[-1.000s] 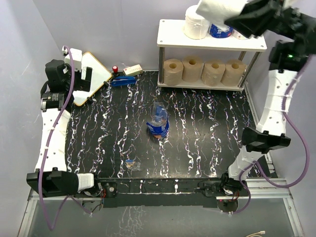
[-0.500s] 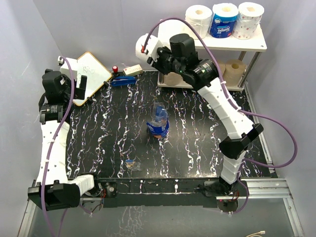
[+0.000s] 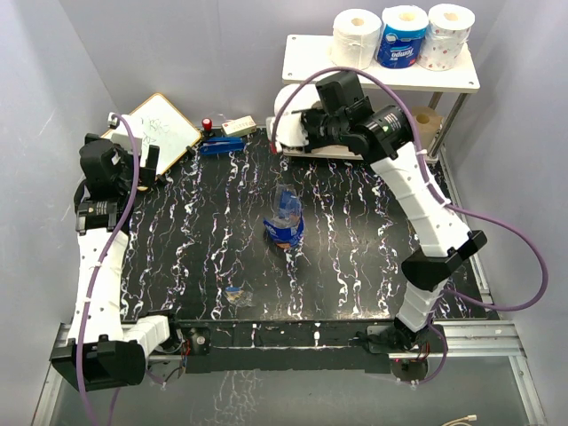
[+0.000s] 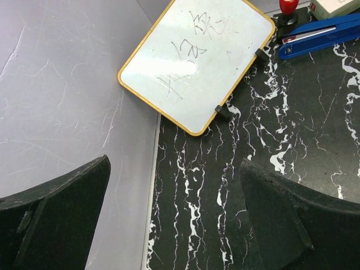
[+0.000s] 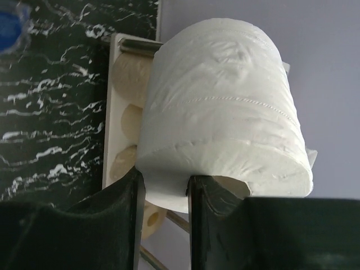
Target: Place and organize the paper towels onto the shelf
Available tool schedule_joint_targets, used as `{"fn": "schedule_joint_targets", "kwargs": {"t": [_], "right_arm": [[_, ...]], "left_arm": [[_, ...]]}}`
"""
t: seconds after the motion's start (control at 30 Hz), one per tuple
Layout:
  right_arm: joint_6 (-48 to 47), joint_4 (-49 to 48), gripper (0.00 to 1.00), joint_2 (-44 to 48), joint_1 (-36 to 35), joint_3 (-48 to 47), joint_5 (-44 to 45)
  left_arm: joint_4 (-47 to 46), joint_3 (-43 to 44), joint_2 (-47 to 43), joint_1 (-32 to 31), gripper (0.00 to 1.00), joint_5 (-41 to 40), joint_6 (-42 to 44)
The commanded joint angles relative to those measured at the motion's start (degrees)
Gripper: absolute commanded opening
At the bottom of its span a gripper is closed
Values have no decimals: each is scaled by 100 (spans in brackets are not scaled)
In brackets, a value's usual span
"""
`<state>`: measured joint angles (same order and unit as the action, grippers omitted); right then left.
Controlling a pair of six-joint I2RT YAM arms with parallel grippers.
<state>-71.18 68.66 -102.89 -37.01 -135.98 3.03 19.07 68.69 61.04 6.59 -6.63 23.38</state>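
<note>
The right gripper (image 5: 164, 183) pinches only the soft edge of a white roll (image 5: 219, 112) — a thin hold that could slip or tear on a quick swing. The roll juts out past the gripper, just beside the left end of the shelf (image 3: 311, 64). The lower board looks full of tan rolls (image 5: 126, 73) — pushing in could knock them. The left gripper (image 4: 174, 219) hangs wide and empty over the bench (image 4: 292, 129).

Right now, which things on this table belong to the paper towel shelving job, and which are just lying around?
Job: shelf; held white roll; top-tier white roll, blue roll, dotted roll; tan rolls below.
Lying about: whiteboard, blue stapler, crushed bottle, small wrapper.
</note>
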Motion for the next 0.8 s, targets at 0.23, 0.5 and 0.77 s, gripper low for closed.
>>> {"fn": "schedule_joint_targets", "kwargs": {"t": [0.23,0.5,0.77], "right_arm": [[-3877,125,0,994,0,1742,1465],[-5728,-55,0,875,212,1262,2184],[-5345,699,0,2360,204,5245,440]], "left_arm": [[-341,-131,-312,27,98,197,-183],[-372,-238,-455,27,98,270,-303],[-354,-536,-749,27,98,459,-571]]}}
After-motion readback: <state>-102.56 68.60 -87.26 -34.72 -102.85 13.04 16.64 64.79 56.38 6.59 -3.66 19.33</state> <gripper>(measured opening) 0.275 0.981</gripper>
